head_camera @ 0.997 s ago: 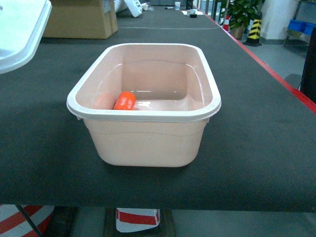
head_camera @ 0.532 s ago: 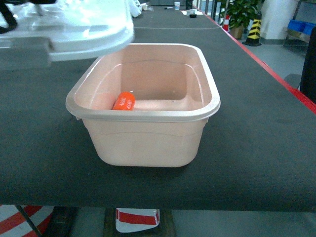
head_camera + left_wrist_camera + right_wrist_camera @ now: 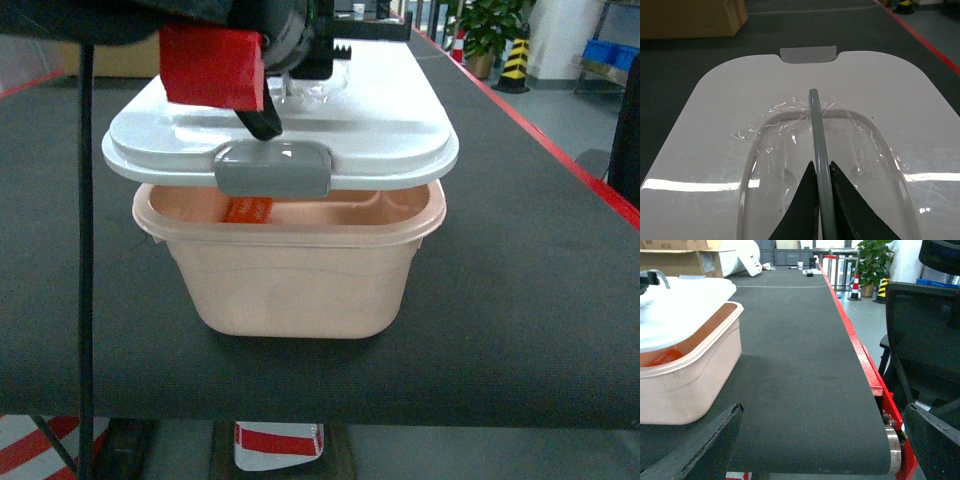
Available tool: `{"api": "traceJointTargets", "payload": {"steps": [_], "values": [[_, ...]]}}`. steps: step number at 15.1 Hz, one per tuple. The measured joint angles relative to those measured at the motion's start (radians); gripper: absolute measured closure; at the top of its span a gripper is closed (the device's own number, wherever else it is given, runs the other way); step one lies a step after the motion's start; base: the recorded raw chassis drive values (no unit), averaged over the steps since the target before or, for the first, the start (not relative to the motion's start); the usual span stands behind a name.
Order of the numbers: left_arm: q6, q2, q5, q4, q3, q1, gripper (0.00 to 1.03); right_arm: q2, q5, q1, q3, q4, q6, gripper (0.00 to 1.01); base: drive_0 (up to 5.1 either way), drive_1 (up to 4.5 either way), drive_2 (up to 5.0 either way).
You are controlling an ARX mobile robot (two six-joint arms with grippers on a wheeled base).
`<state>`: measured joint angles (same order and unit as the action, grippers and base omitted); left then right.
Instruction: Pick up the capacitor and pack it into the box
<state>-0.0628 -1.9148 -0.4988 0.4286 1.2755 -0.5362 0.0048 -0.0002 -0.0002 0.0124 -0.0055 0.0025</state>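
Note:
The pale pink box stands on the dark table, and an orange capacitor lies inside it at the front left. The white lid hovers just over the box rim with a gap at the front, its grey latch facing me. My left gripper is shut on the lid's thin grey handle. In the head view its arm hangs over the lid. My right gripper is open, low at the table's near edge right of the box, holding nothing.
A brown cardboard carton stands at the far left of the table. The red table edge runs along the right. A black chair sits beyond that edge. A potted plant and blue crates are far back.
The lid came in from the upper left and now sits over the box, held by my left gripper. The capacitor and the box stayed in place.

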Motion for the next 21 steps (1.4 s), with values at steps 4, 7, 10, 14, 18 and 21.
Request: {"api": "traceJointTargets", "payload": {"steps": [4,7,10,14,18,21], "values": [[-0.006,-0.097,-0.008,-0.062,0.058,-0.002,1.01,0.0,0.0,0.0,0.0,0.0,0.0,0.03,0.0,0.0,0.0],[-0.004,-0.118,-0.016,-0.077,0.095,-0.002,1.01,0.0,0.0,0.0,0.0,0.0,0.0,0.03,0.0,0.0,0.0],[0.018,-0.122,0.012,-0.085,0.1,0.001,0.85,0.0,0.0,0.0,0.0,0.0,0.0,0.03,0.0,0.0,0.0],[0.068,0.009,0.005,0.046,0.012,0.03,0.35,0.0,0.0,0.0,0.0,0.0,0.0,0.03,0.0,0.0,0.0],[0.141,0.24,-0.006,0.229,-0.123,0.018,0.06,0.0,0.0,0.0,0.0,0.0,0.0,0.03,0.0,0.0,0.0],[0.238,0.526,-0.065,0.366,-0.39,-0.074,0.05,0.0,0.0,0.0,0.0,0.0,0.0,0.03,0.0,0.0,0.0]]}}
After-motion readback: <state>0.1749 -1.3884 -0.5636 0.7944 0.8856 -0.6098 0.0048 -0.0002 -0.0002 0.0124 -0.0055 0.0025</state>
